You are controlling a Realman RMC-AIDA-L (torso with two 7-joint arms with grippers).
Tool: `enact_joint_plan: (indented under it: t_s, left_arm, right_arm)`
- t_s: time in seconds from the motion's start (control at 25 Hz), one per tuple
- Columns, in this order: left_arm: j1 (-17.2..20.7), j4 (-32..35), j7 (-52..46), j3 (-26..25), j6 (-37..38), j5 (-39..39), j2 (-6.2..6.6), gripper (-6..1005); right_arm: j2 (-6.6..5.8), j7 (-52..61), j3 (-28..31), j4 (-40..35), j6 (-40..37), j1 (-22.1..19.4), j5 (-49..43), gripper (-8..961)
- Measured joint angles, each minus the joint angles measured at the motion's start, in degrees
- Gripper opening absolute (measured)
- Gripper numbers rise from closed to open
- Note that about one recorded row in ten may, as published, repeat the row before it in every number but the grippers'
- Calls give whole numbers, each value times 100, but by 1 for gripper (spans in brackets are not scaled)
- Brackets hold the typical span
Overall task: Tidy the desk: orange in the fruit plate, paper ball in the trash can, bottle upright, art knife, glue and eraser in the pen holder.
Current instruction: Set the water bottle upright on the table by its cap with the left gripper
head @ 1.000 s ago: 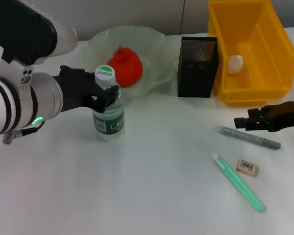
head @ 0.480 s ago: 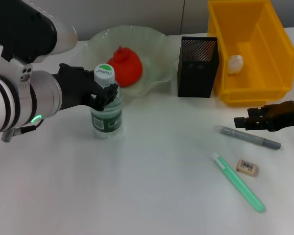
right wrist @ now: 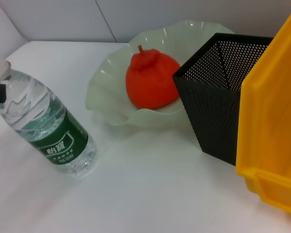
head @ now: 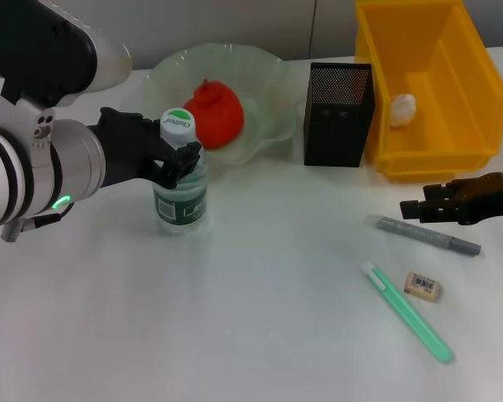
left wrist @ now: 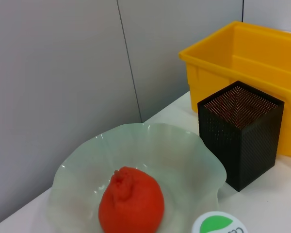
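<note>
White desk [head: 260,335], head view. Trash can [head: 432,84]: bright-yellow bin at the far right, a white paper ball [head: 402,109] lying inside it. Fruit plate [head: 264,71]: pale-green ruffled glass bowl at the far centre-left, holding the orange [head: 214,113]. Left gripper [head: 172,155]: black fingers clenched on the neck of the bottle [head: 180,197], just under its green-and-white cap; the bottle stands upright on the desk in front of the fruit plate. Pen holder [head: 338,113]: black mesh cup standing between the fruit plate and the trash can, just beside the bin. Right gripper [head: 415,209]: low over the desk in front of the trash can, near the grey pen-shaped tool [head: 427,234]; its fingers are parted. Green pen-shaped tool [head: 407,311]: lying diagonally near the front right. Eraser [head: 422,286]: beige block with a barcode label, lying between the two tools, just beside the green one.
</note>
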Motion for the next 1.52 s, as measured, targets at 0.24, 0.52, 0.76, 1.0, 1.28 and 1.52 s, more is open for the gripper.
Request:
enact_joint_plan:
  t_s: [0.24,0.52,0.76,1.0,1.28,1.52]
  left_arm:
    - [0,13,0,-1,9,-3,0,443]
    - [3,3,0,-14,6,7,-7,442]
    - [0,30,0,-73,29,14,-3,442]
    - [-19,48,-3,-86,13,10,0,441]
    - [-19,52,-75,-181,-45,-19,-10,441]
    - [-50,23,-128,-313,-186,-97,-16,440]
  right_arm:
    - [0,0,0,0,-7,-6,0,653]
    - [0,-9,0,0,-34,-9,0,654]
    - [0,-9,0,0,-39,-17,0,653]
    - [0,-9,0,0,-37,-13,5,653]
    - [0,-9,0,0,-36,-2,9,654]
    - [0,-9,0,0,-38,-3,9,653]
